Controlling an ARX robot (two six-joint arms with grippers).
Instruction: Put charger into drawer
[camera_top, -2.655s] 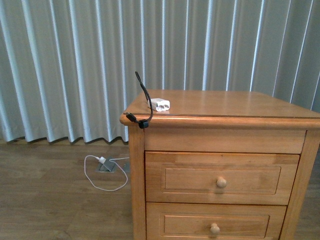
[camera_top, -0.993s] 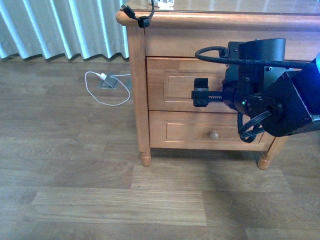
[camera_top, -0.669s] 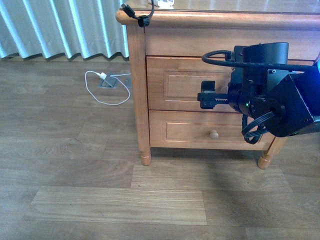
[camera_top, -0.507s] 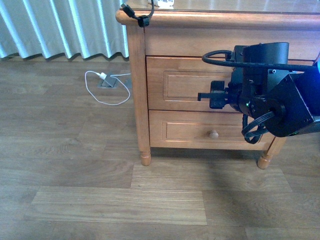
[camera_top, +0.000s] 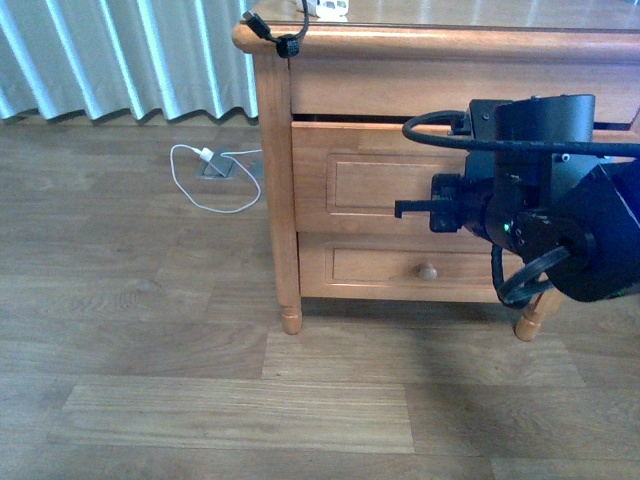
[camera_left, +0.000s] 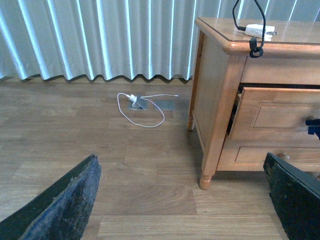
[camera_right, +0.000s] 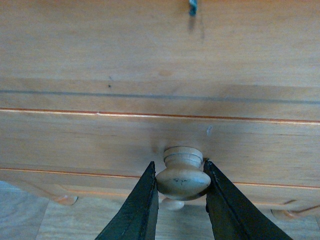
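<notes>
The white charger (camera_top: 329, 8) lies on top of the wooden nightstand (camera_top: 400, 45) near its left corner, its black cable (camera_top: 275, 32) hanging over the edge; it also shows in the left wrist view (camera_left: 260, 29). The upper drawer (camera_top: 375, 180) stands pulled out a little, with a dark gap above its front (camera_left: 270, 107). My right gripper (camera_right: 181, 189) is shut on the drawer's pale round knob (camera_right: 182, 175), which the arm (camera_top: 540, 220) hides in the front view. My left gripper (camera_left: 185, 200) is open and empty above the floor, left of the nightstand.
The lower drawer (camera_top: 400, 270) with its knob (camera_top: 427, 270) is shut. A white cable with a white plug (camera_top: 210, 180) lies on the wooden floor by a floor socket. Pale curtains (camera_top: 120, 55) hang behind. Bare floor (camera_top: 250, 400) lies in front of the nightstand.
The view dropped from the nightstand's top to its front. My right gripper moved right, closed on the upper drawer's knob, and the drawer has come out a little.
</notes>
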